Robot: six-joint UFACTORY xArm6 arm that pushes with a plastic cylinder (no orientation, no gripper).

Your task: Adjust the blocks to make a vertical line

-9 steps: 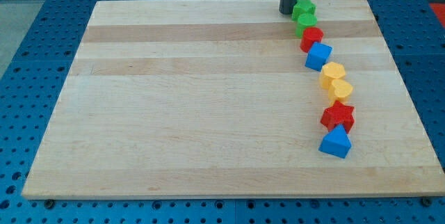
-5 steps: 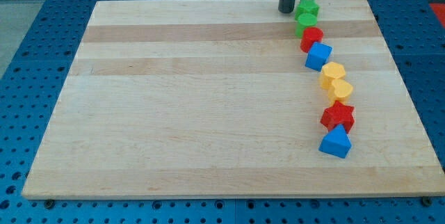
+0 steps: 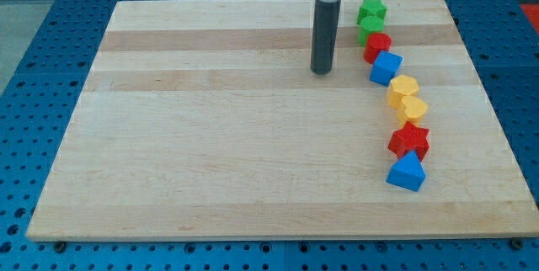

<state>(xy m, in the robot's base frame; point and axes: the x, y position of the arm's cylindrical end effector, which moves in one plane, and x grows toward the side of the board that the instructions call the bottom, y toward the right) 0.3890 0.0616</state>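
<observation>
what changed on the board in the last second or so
My tip left the green star block at the view's top and slid down and left; it now stands clear, left of the blue cube. The star shifted slightly right at first. The other seven blocks kept their curved column.

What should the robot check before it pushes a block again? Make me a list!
1. My tip free of blocks: ok, it sits left of the blue cube, apart.
2. All blocks on the board: ok.
3. Line straight: not ok, it curves right toward the bottom.
4. Green star over green block: ok.
5. Two yellow blocks in line: not ok, they bulge right.
6. Red star and blue triangle block in line: not ok, too far right.
</observation>
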